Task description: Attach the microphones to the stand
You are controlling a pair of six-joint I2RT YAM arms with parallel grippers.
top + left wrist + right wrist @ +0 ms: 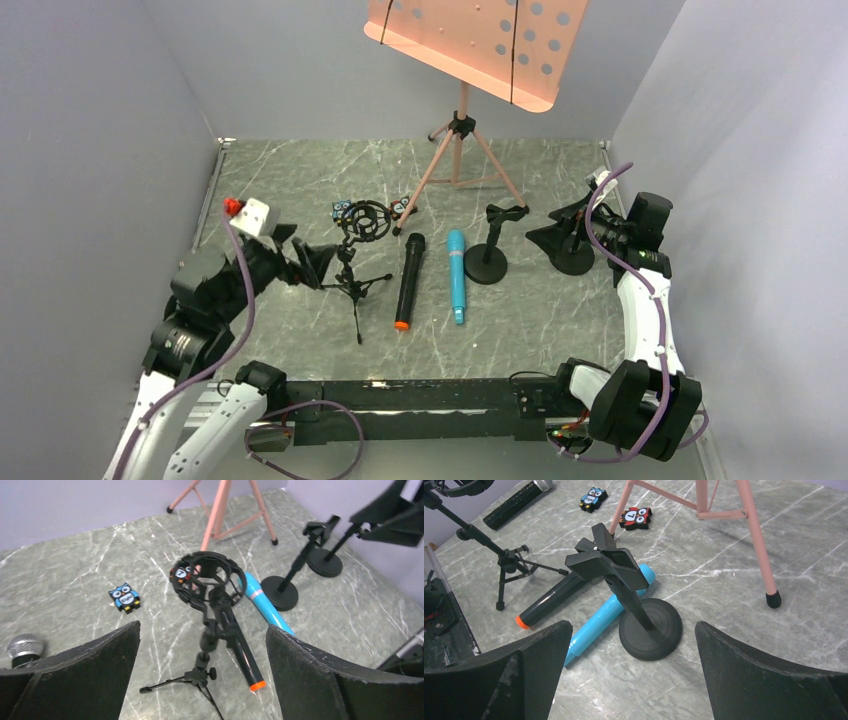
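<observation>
The black microphone (407,282) and turquoise microphone (456,275) lie flat near the clamp stand (490,250), easy to grab. The left gripper (312,262) and right gripper (558,225) have jaws apart, empty.

silver-mesh microphone (24,646) mostly hidden

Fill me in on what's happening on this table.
Nothing is attached yet. Both tools, left and right, are open and empty. The orange-capped black microphone and the turquoise microphone lie side by side on the table, between the tripod stand and a round-base clip stand; the silver-headed microphone lies apart from them.
</observation>
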